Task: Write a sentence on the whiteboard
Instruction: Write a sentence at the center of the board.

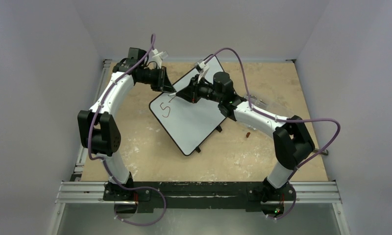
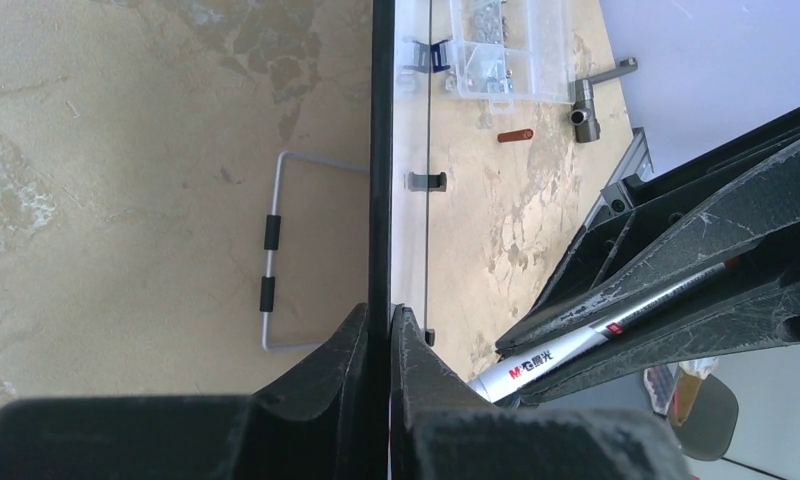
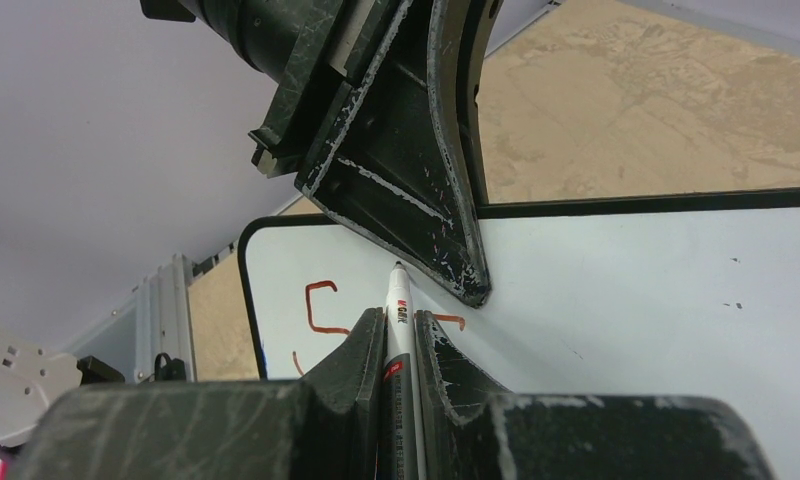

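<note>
Clamping whiteboard (image 1: pixel 194 125) rim with left tool (image 2: pixel 388 312), elbow high; pinching marker (image 3: pixel 396 300) in right tool (image 3: pixel 401 322), forearm stretched across, tip beside sentence (image 3: pixel 321 305)

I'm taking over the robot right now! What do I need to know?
Left gripper: shut on the rim of the whiteboard, holding it in place.
Right gripper: shut on the marker pen, tip down by the board, close to the left fingers.
Done: the sentence is only an S-like letter and a short stroke so far.
Left: nearly all the writing.
</note>
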Tool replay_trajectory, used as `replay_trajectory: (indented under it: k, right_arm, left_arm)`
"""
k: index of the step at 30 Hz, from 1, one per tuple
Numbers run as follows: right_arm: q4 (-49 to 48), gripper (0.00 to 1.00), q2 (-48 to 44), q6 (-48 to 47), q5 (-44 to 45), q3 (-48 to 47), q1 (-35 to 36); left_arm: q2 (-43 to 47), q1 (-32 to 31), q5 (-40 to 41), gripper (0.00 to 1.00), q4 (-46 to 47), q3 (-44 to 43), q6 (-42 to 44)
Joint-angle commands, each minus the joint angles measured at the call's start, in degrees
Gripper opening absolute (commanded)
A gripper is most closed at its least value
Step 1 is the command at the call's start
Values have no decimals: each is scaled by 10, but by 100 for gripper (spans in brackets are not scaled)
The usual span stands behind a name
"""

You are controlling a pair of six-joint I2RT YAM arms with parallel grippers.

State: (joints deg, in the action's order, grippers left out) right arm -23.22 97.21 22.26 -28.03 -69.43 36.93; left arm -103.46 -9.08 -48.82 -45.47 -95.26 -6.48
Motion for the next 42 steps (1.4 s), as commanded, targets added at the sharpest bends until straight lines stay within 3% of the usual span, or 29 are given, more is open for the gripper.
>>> replay_trajectory:
  k: [1, 42]
  right_arm:
    - [-8, 0, -4, -10, 18, -25, 2]
    - [45, 0, -72, -73, 44, 118, 2]
  left_arm:
    - [35, -3, 5, 0, 30, -4, 20]
    - [45, -3, 2, 0, 30, -3, 18]
